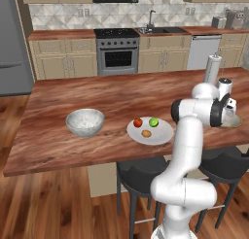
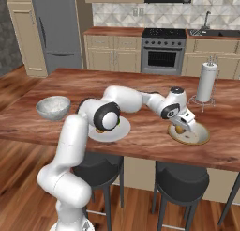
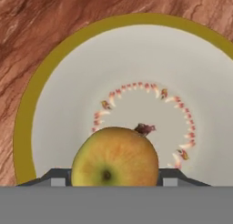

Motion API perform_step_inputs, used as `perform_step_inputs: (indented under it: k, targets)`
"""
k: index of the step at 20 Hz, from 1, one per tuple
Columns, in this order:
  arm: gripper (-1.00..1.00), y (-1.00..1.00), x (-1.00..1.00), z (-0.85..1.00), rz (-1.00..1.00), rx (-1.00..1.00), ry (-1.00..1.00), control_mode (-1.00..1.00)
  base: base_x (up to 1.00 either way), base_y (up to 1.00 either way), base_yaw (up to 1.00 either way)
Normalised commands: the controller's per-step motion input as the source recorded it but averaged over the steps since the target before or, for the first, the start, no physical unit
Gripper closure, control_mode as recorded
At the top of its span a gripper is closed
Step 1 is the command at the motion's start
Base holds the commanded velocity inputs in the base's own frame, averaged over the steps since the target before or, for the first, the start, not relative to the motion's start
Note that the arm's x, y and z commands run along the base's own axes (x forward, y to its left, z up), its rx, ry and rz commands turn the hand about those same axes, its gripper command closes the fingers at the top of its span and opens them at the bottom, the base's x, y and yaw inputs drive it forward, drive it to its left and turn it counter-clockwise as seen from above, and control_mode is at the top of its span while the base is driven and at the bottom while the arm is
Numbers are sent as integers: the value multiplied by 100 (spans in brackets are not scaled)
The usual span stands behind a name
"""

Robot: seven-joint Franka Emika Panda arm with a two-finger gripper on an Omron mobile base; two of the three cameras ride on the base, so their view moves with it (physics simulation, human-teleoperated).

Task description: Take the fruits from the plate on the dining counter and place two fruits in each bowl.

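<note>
A long dining counter (image 1: 121, 94) runs across the kitchen, with stools (image 1: 141, 172) tucked under its near edge. On it, from left to right, sit a deep bowl (image 1: 85, 122), a plate (image 1: 150, 131) and a shallow bowl (image 2: 189, 134). Three fruits (image 1: 146, 126) lie on the plate. A fourth fruit (image 3: 115, 157) sits between the fingers of the gripper (image 2: 181, 127) just above the shallow bowl. A paper towel stand (image 2: 206, 82) is behind that bowl.
</note>
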Motion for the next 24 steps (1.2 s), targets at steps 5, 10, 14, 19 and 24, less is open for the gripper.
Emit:
perform_step_inputs:
  k: [5, 10, 14, 19, 24]
  targets:
    - [-100, -20, 31, 0, 0, 1, 0, -100, 0, 0, 0]
    - [-100, -12, 28, -5, 0, 0, 0, -100, 0, 0, 0]
    - [-100, 9, -18, 0, 0, -1, 0, -100, 0, 0, 0]
    - [-100, 46, -91, 51, 0, -7, -11, -100, 0, 0, 0]
    - [-100, 95, -100, 20, 0, -11, 0, -100, 0, 0, 0]
